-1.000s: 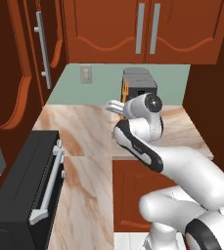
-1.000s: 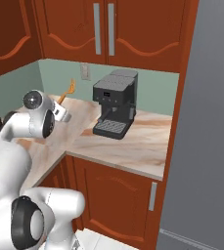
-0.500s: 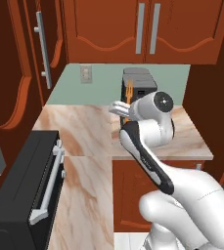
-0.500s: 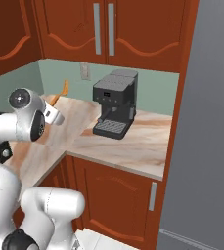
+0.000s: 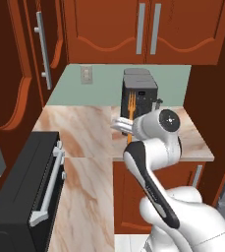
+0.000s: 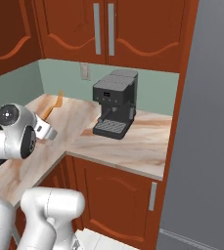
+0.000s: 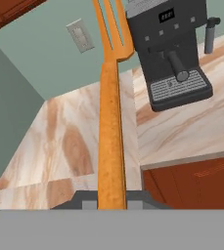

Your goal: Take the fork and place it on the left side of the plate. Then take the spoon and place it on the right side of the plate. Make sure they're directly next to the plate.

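Gripping the fork (image 7: pixel 109 127), the gripper (image 5: pixel 124 126) has apparently drawn back from the coffee machine (image 5: pixel 139 94).

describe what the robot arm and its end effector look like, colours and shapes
The arm is glossy white, built of rounded, bulbous segments with dark grey bands at the joints. A round dark cap with a small pale centre marks the wrist joint. The end effector is a small pale grey-white block at the arm's tip. No cables or lettering are visible.

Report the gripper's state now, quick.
Gripper: shut on the fork, which is lifted off the counter with tines pointing up.
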{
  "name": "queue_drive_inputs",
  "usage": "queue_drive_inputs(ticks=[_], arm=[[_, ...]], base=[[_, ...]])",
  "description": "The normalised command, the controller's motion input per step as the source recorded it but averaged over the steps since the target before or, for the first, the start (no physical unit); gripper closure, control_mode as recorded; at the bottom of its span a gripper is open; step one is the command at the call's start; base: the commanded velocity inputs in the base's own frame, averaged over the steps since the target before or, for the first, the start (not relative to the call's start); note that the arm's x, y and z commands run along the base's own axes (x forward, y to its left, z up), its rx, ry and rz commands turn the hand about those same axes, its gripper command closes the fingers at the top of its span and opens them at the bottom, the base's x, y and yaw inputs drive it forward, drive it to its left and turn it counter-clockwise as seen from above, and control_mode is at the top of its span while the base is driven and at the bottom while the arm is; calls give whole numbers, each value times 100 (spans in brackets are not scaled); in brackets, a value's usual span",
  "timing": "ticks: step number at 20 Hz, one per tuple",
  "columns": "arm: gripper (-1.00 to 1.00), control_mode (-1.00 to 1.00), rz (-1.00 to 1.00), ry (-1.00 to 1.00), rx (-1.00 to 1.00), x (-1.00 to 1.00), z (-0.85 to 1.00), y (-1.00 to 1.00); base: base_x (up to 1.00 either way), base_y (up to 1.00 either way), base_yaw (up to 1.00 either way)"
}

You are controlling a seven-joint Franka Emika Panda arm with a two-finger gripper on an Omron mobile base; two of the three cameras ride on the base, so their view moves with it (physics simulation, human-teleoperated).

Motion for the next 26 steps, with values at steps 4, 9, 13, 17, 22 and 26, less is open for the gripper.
queue_drive_inputs(ticks=[4,9,13,17,22,26], arm=[[100,-100,-2,0,3,-47,-13,0],[100,100,-5,-9,0,-19,12,0],[100,100,0,0,0,0,0,0],[100,100,0,0,0,0,0,0],[100,100,0,0,0,0,0,0],[100,100,0,0,0,0,0,0]], base=[[0,0,0],[-3,0,-1],[-28,0,-4],[-50,-9,-11],[-63,-13,-23],[-64,-16,-33]])
